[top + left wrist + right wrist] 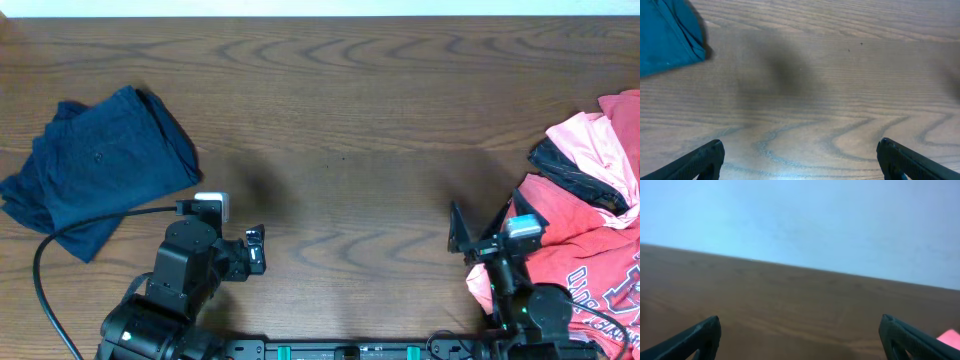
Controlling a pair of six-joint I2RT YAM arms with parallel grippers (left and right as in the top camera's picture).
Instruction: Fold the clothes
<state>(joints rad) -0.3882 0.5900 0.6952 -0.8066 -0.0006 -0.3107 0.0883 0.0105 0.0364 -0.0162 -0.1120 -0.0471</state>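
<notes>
A folded dark blue garment (95, 165) lies at the left of the table; its corner shows in the left wrist view (667, 37). A heap of crumpled red clothes (590, 230) with white lettering lies at the right edge; a pink sliver of it shows in the right wrist view (951, 336). My left gripper (256, 250) is open and empty near the front edge, right of the blue garment, its fingers (800, 160) spread over bare wood. My right gripper (462, 238) is open and empty, just left of the red heap, its fingers (800, 340) tilted up.
The wooden table (340, 130) stretches between the two piles. A black cable (60, 240) runs from the left arm past the blue garment. The table's far edge meets a pale wall (805, 220).
</notes>
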